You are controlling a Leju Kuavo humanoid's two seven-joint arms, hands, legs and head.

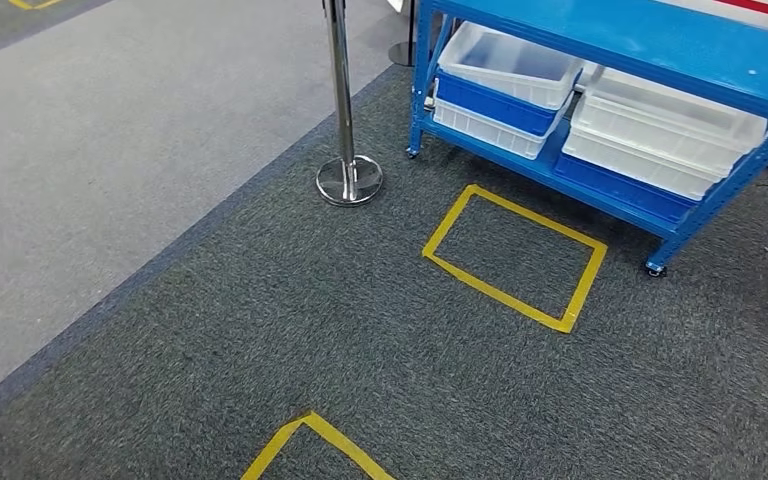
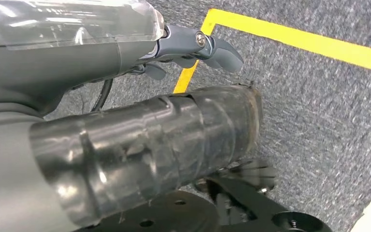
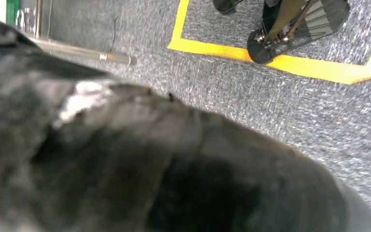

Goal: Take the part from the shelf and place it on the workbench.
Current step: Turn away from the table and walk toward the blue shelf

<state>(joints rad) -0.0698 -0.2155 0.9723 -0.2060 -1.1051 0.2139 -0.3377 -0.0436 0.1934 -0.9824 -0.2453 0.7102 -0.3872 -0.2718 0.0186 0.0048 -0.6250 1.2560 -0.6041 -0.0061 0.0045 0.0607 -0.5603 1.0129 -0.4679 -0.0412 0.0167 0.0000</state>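
Part: can't tell where it is. Nothing I can pick out as the part lies in the bins, and I can't say if the right hand has it.

Blue shelf (image 1: 610,45) stands at the far right of the head view on castors. Its lower level carries stacked white-and-blue bins, one stack (image 1: 508,62) beside another (image 1: 660,135). What's visible of the top bins looks empty, but their far ends are hidden under the upper deck.

Left hand (image 2: 140,72) hangs over the carpet (image 1: 360,330). One of its fingers (image 2: 220,50) is stretched out, w/ a dark tape-wrapped cylinder just beneath. That's part of my own arm, not smth held, so grip state: open, empty. Right hand (image 3: 149,169) is a dark blurred mass close to the lens, fingers hidden, so can't tell.

Yellow tape square (image 1: 495,289) marks the floor just in front of the shelf, w/ a chrome stanchion (image 1: 340,90) to its left.

Judgement: prob. the approach step, as the robot is apart from the shelf w/ arms down. Next move calls for walking up to the tape square, squaring to the shelf, then finding the part before any reach. No bench seen yet.
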